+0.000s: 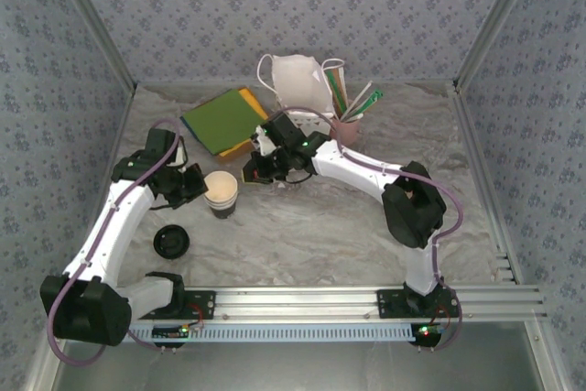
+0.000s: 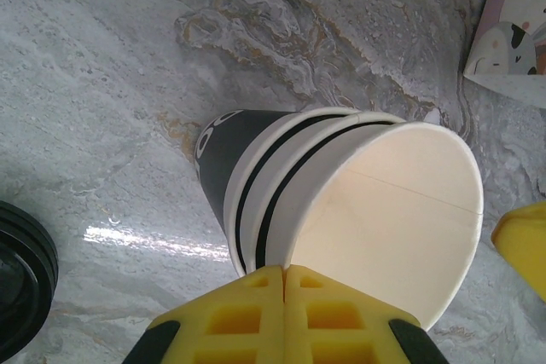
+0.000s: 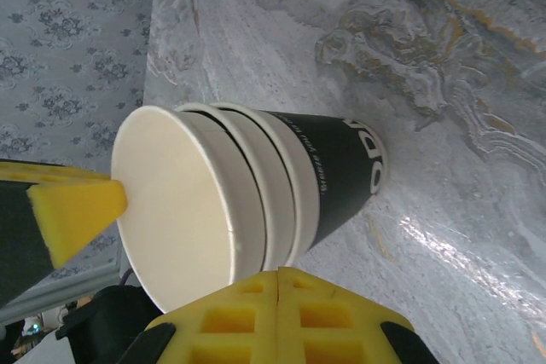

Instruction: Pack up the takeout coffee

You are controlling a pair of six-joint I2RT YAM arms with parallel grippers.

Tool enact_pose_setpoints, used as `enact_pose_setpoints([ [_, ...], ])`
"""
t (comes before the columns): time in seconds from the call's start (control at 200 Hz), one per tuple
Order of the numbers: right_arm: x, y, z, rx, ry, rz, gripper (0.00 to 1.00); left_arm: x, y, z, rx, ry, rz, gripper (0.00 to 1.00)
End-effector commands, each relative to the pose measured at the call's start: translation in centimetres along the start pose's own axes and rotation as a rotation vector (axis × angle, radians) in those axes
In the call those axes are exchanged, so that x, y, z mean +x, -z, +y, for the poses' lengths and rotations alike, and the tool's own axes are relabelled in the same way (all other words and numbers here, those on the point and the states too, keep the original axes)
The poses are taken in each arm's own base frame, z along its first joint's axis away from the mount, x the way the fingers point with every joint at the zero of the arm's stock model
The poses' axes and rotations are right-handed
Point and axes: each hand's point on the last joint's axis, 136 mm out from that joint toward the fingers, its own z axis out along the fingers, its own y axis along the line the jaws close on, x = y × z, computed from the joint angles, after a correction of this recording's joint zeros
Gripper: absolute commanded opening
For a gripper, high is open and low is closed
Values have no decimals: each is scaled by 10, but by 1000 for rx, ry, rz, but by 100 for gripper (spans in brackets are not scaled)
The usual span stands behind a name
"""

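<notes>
Top external view: on the table, in front of the white bag, the dark paper cup stands lidless, a loose black lid near its left.
We judge the cup light, thin-walled, easy to crush or tip, so we would take it gently round the dark wall under the rim. Our wrist views add what the overhead hides: several nested rims, so the stack may slide apart, and the left gripper is pinched shut on the cup's rim, the right gripper shut on nothing, tips just beside the rim.
</notes>
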Motion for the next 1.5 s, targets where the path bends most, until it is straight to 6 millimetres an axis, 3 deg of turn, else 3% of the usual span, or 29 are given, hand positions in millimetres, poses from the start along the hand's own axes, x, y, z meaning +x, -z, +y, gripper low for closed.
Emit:
enact_pose_setpoints([
  [0.0,6,2,4,-14,-16,17,0,-3,9,-10,61,5,-23,0],
  [0.26,6,-9,10,-47,-24,43,0,-3,10,-14,92,13,-24,0],
  [0.545,2,-6,24,-100,-12,42,0,1,3,-14,103,24,-8,0],
  [0.989,5,-20,2,-73,-68,68,0,-6,14,-29,244,82,-23,0],
  [1.279,4,-15,9,-98,-67,63,0,-2,7,-22,223,84,-6,0],
  [1.494,0,-1,5,-84,-71,33,15,-5,9,-14,194,81,-15,0],
])
